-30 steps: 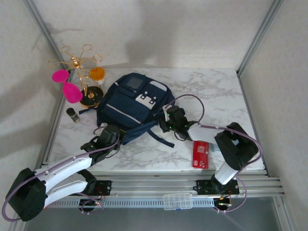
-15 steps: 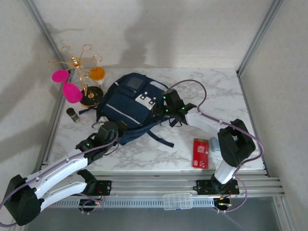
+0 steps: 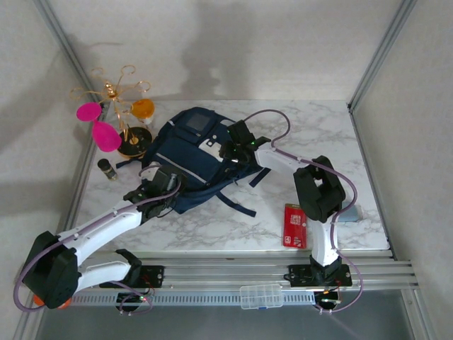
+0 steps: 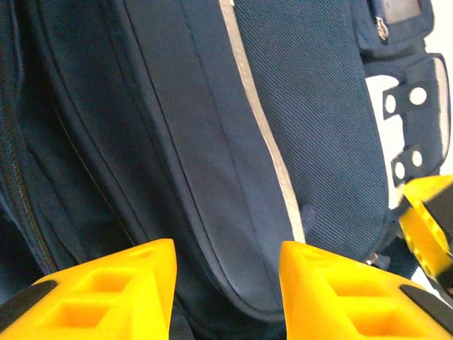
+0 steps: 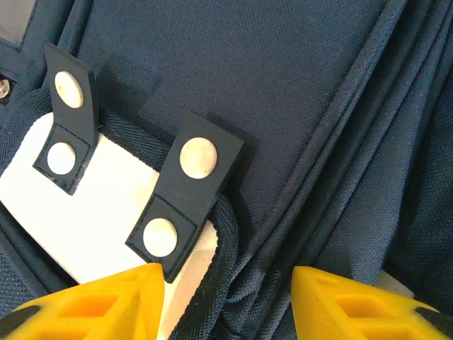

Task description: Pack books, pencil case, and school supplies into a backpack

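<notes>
**A:** What crowds the left side?
**B:** A gold wire stand (image 3: 113, 92) with two pink discs (image 3: 106, 134) and an orange cup (image 3: 143, 109) stands at the left rear of the desk (image 3: 318, 134). A small dark bottle (image 3: 107, 168) stands just in front of it.

**A:** And the left hand?
**B:** The left hand (image 4: 226, 280) is at the near left corner of the backpack (image 3: 187, 159), fingers spread, with navy fabric and a white trim stripe (image 4: 262, 127) under the gap.

**A:** Where does the backpack lie?
**B:** Flat at mid-desk, front up, its left edge near the stand's base. A dark strap (image 3: 239, 205) trails toward the front edge.

**A:** The right hand?
**B:** The right hand (image 5: 226, 290) is over the backpack's right side, fingers apart and gripping nothing, above a white patch (image 5: 106, 205) with two dark snap tabs (image 5: 185, 205).

**A:** Room to move?
**B:** Bare marble lies right of and behind the backpack. A red flat packet (image 3: 295, 225) lies near the front edge, with a grey-blue thing (image 3: 348, 212) further right.

**A:** Any writing?
**B:** The packet's white mark is too small to read.
</notes>
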Robot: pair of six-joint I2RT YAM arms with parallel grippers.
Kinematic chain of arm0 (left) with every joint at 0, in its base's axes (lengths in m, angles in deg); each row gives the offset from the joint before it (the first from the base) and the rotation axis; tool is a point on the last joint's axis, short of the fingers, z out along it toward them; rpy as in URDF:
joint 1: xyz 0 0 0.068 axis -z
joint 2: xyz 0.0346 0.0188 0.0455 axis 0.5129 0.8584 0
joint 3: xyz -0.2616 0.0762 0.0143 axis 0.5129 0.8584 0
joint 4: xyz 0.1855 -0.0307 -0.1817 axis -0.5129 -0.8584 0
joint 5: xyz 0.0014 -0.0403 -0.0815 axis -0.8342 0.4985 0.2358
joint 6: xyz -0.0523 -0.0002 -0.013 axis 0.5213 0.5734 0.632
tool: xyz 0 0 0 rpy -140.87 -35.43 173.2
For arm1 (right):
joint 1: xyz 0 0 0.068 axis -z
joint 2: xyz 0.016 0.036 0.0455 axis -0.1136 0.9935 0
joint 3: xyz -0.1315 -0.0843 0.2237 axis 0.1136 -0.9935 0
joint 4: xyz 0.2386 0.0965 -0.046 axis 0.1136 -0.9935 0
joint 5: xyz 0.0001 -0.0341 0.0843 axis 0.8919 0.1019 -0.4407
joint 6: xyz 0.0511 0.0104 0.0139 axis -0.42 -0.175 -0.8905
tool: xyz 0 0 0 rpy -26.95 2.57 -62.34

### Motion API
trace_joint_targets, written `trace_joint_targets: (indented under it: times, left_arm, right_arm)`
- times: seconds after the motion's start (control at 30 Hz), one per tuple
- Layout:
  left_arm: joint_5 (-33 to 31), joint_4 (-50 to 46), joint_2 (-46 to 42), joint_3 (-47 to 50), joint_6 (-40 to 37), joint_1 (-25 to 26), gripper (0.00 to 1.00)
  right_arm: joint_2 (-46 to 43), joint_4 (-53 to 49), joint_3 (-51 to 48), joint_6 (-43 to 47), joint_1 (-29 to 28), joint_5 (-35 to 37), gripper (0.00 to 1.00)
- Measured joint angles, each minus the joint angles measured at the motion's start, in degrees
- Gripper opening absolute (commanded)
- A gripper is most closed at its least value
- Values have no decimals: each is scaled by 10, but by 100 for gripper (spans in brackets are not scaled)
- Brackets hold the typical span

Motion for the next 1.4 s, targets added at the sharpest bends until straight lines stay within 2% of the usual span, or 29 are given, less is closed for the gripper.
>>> trace_joint_targets:
  times: [0.27,0.47,0.8,0.93,1.03,1.2,1.27,1.4]
  left_arm:
    - [14,23,1,0,-6,-14,41]
    - [18,30,3,9,-8,-23,41]
    - [28,39,12,34,-10,-27,41]
    - [31,46,12,42,-10,-28,41]
    - [31,56,12,48,-10,-28,42]
    - [40,73,13,64,-10,-34,44]
    - [44,81,14,70,-10,-35,44]
    - [45,98,12,83,-10,-35,45]
  right_arm:
    - [32,-19,41,-29,-17,22,46]
    - [71,-50,86,-39,-18,30,52]
    - [83,-50,98,-50,-26,51,64]
    - [85,-43,96,-54,-27,56,51]
    - [86,-38,96,-52,-25,53,38]
    - [68,23,60,-29,-19,31,19]
    - [57,43,42,-22,-14,17,8]
    - [31,92,-2,-18,-2,-14,1]
